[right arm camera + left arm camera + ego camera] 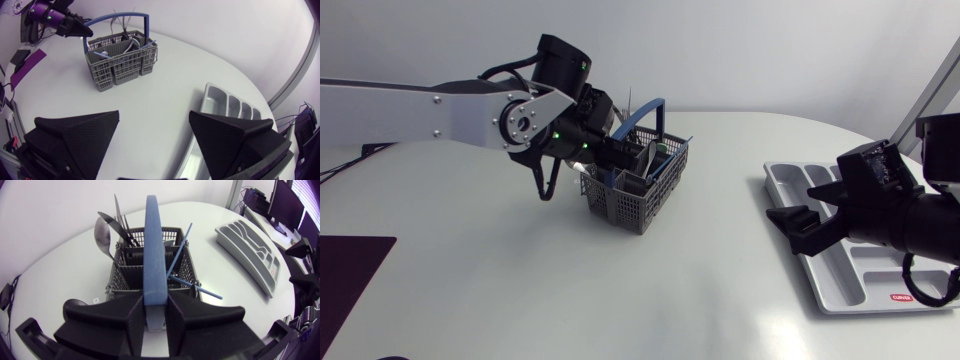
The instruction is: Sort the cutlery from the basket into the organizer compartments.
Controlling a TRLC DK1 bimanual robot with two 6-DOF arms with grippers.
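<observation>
The left gripper (155, 309) pinches the stiff blue handle (154, 240) of the basket (127, 275). The cutlery (103, 232) ahead of it looks thin, hard and slippery; I would take it by the shaft. The right gripper (155, 114) is spread and empty.

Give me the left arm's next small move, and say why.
Probably draw the basket toward the organizer: the left gripper is shut on its blue handle, cutlery stands inside, and the open right gripper hovers far off by the organizer.
</observation>
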